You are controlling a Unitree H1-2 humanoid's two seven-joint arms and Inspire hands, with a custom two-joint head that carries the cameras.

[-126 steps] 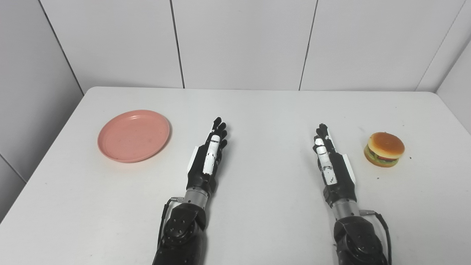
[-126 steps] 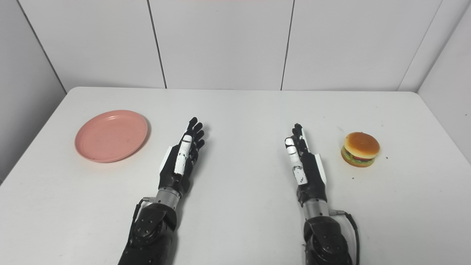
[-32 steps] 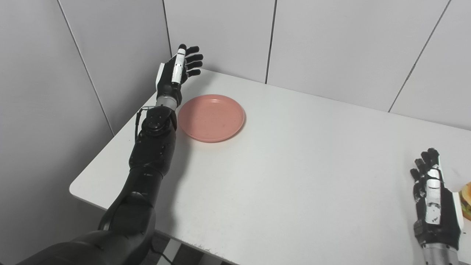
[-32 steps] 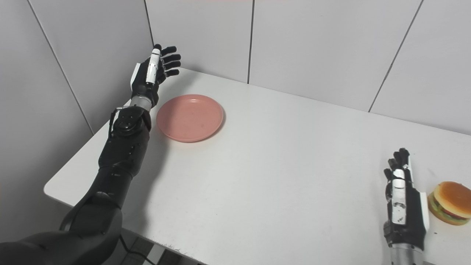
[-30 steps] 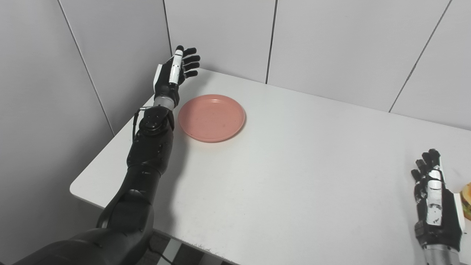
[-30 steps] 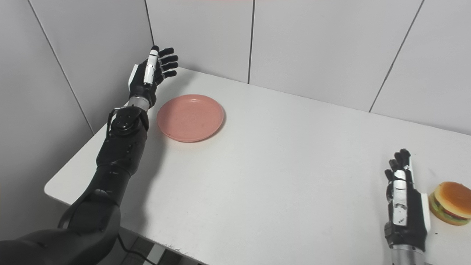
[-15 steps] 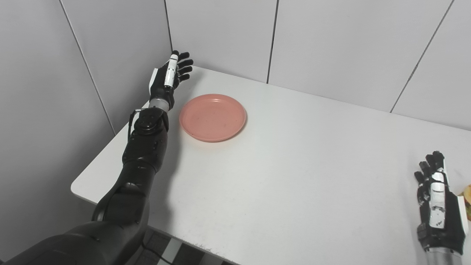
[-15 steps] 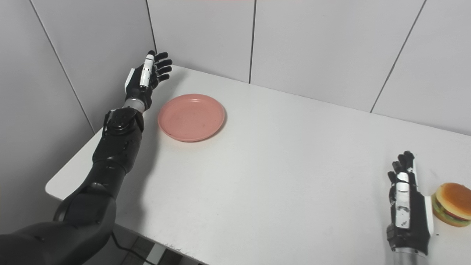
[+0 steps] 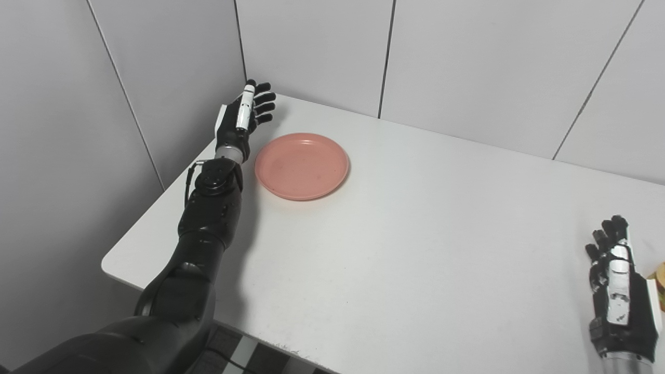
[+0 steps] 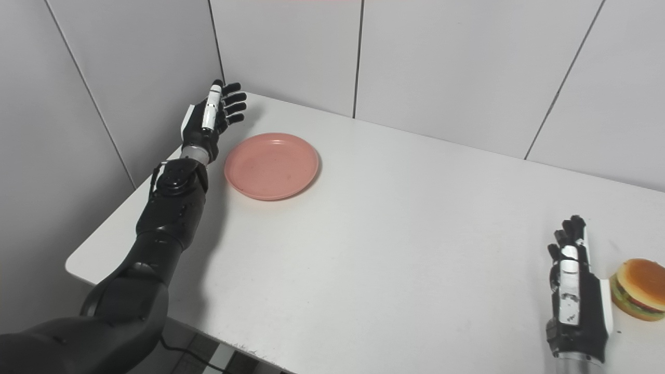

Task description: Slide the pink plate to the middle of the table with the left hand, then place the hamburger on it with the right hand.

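Note:
The pink plate (image 9: 301,165) lies flat on the white table (image 9: 415,249) near its far left corner. My left hand (image 9: 242,117) is open, fingers spread, just left of the plate's far left rim and not touching it. The hamburger (image 10: 639,289) sits at the right edge of the right eye view; only a sliver of the hamburger (image 9: 661,286) shows in the left eye view. My right hand (image 10: 575,294) rests open on the table, a little left of the hamburger.
Grey wall panels (image 9: 467,62) stand close behind the table and along its left side, right by my left hand. The table's front left edge (image 9: 171,291) drops off below my left arm.
My left hand has come down and slightly right, closer to the plate's left rim. The plate, hamburger and right hand have kept their places; the view shifted a little.

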